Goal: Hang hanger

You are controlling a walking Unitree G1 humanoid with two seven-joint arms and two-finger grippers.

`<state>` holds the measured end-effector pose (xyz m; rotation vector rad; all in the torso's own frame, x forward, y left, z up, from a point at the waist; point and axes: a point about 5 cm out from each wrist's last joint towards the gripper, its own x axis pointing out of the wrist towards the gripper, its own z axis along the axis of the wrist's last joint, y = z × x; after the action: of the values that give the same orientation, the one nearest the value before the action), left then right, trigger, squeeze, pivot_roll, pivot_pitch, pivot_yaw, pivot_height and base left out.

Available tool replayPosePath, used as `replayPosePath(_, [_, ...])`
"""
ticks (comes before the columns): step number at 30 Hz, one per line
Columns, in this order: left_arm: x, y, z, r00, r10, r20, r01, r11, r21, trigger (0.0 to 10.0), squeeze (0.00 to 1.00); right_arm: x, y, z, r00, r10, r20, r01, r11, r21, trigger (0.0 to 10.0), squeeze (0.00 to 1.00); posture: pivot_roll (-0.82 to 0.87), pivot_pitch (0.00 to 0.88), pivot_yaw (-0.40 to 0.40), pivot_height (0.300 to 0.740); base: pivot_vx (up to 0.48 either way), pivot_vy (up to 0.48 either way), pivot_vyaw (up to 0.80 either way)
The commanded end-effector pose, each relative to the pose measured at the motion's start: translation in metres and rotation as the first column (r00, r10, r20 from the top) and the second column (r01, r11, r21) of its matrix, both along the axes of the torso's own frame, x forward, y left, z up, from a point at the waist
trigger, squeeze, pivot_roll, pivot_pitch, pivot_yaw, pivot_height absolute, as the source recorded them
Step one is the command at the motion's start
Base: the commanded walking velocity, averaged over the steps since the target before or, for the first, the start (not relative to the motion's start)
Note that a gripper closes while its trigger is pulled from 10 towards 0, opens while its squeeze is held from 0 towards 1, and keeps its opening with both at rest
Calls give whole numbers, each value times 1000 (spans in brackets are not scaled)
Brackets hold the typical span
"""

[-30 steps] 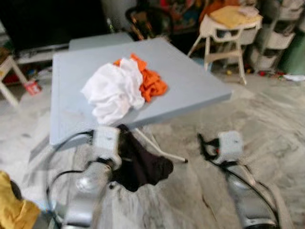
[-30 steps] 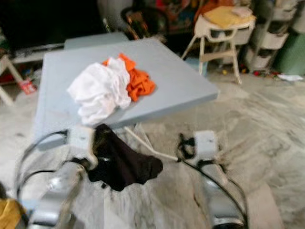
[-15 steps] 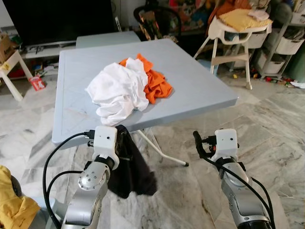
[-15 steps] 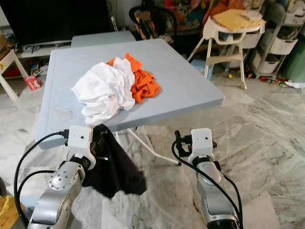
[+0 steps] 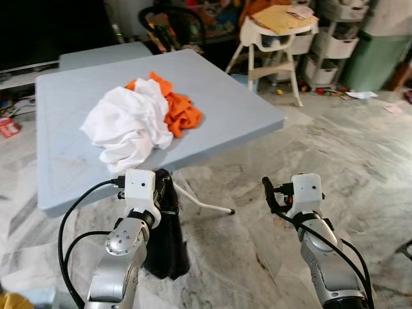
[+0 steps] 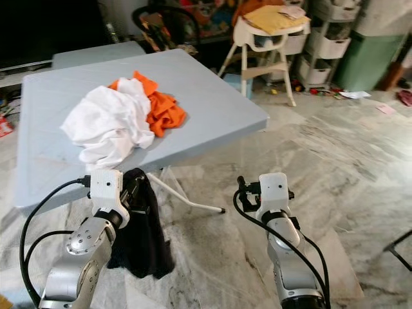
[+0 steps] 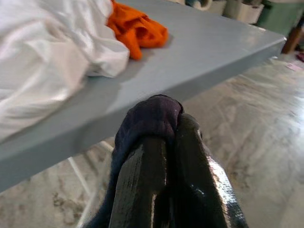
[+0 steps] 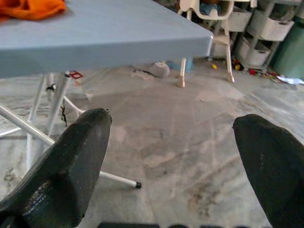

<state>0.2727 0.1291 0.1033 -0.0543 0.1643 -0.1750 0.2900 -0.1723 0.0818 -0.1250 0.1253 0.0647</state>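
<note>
The left gripper (image 7: 164, 142) was seen closed on a bunched fold of a dark, almost black cloth garment (image 5: 168, 241), the cloth being pinched between the two black fingers (image 7: 142, 185) and wrapped over their tips. The rest of the garment was left hanging straight down below the gripper, just in front of the near edge of the pale blue square tabletop (image 5: 232, 109). The right gripper (image 8: 175, 156) was held with its jaws spread wide and nothing between them, above the bare marble floor (image 5: 335, 148).

Compared with a second ago, the garment had settled from a spread, swinging shape into a narrow hanging column, and the whole scene had shifted leftward in the head views, which is read as a turn of the camera rather than a move of the table. No hanger could be made out; whether one was folded inside the garment could not be told, so the hanging itself was judged not yet begun.

A crumpled white cloth (image 5: 125, 125) and an orange cloth (image 5: 177, 109) were left piled on the tabletop. The table edge lay near the left gripper; open floor was offered to the right, bounded far off by a white high chair (image 5: 273, 42).
</note>
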Motion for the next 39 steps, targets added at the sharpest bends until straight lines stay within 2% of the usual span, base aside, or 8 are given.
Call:
replayPosePath(1, [2,0,6,1000,-6,22,6,1000,-4,10000,0,2,1,1,1000,4,0,-4,1000,7,10000,0,-1,0,18,740,0,345,-663])
replayPosePath(9, [1,0,6,1000,-1,16,1,1000,-5,10000,0,2,2,1,1000,10,-1,-10,1000,6,10000,0,1,0,15,740,0,346,-522])
replayPosePath(21, [0,0,4,1000,-8,9,8,1000,3,10000,0,2,3,1,1000,8,-4,-8,1000,2,10000,0,-3,0,14,740,0,334,0])
replayPosePath(26, [-1,-3,7,998,-57,34,57,998,10,10000,0,3,3,1,1000,3,-4,-3,1000,0,10000,0,-3,0,19,740,0,0,0])
replayPosePath(36, [-1,-4,8,995,-89,43,88,996,11,10000,0,3,3,0,1000,-6,-8,6,1000,-1,10000,0,0,0,25,740,0,0,0])
replayPosePath(39, [-2,-4,8,995,-96,41,95,995,11,10000,0,3,5,-1,1000,-7,-9,7,1000,4,10000,0,2,0,28,740,0,0,-677])
